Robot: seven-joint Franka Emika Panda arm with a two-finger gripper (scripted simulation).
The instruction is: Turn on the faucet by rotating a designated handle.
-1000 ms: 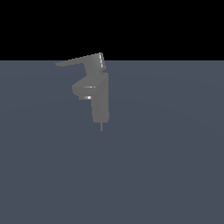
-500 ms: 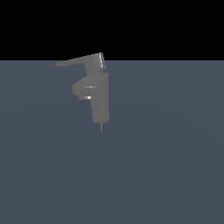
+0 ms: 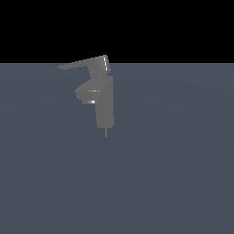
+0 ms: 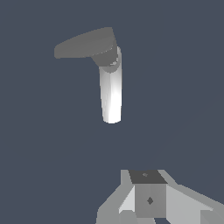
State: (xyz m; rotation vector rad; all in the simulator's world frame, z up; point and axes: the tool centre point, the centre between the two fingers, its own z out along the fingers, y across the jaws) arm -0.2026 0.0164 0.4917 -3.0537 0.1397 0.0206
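On the dark slate floor (image 3: 173,173), toward the exterior view's left, stands the matte grey faucet (image 3: 105,103), its stubby spout (image 3: 87,93) angled toward that left. Atop it, the thin handle (image 3: 80,64) tapers to a point from a small boxy cap. Nothing has shifted since the earlier pictures. Only the gripper (image 4: 151,199) base shows in the wrist view, apart from the faucet; whether its fingers are spread or closed cannot be told.
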